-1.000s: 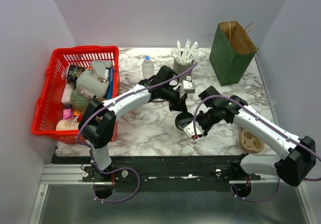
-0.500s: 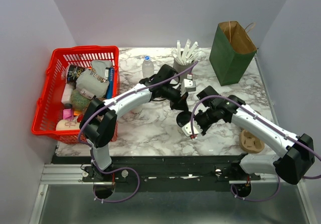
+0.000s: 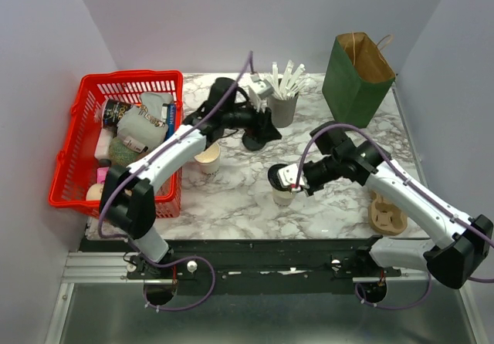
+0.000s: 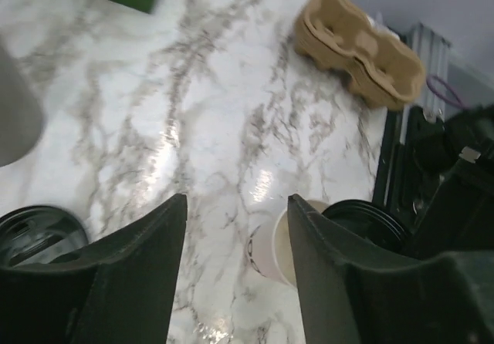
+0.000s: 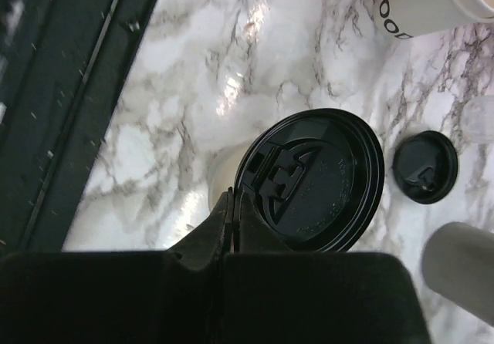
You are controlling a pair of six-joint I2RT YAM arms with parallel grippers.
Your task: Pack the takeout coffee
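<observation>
One red basket [image 3: 131, 75] is sitting at the left, crowded with goods. One plain lidless cup [image 3: 207, 157] is standing just right of it. The left gripper [image 4: 237, 199] is hanging with its fingers spread and nothing between them, beside the one grey cup of sticks [image 3: 282, 109]. One loose black lid [image 5: 425, 166] is lying near. One takeout coffee [image 3: 282, 188] is standing mid-table: cream paper wall and an open top, its glossy black round lid held tilted above it. The right gripper [image 5: 231, 205] is clenching its fingers together at the lid's rim. One green bag [image 3: 355, 78] and one cardboard carrier [image 3: 387, 217] are sitting at the right.
</observation>
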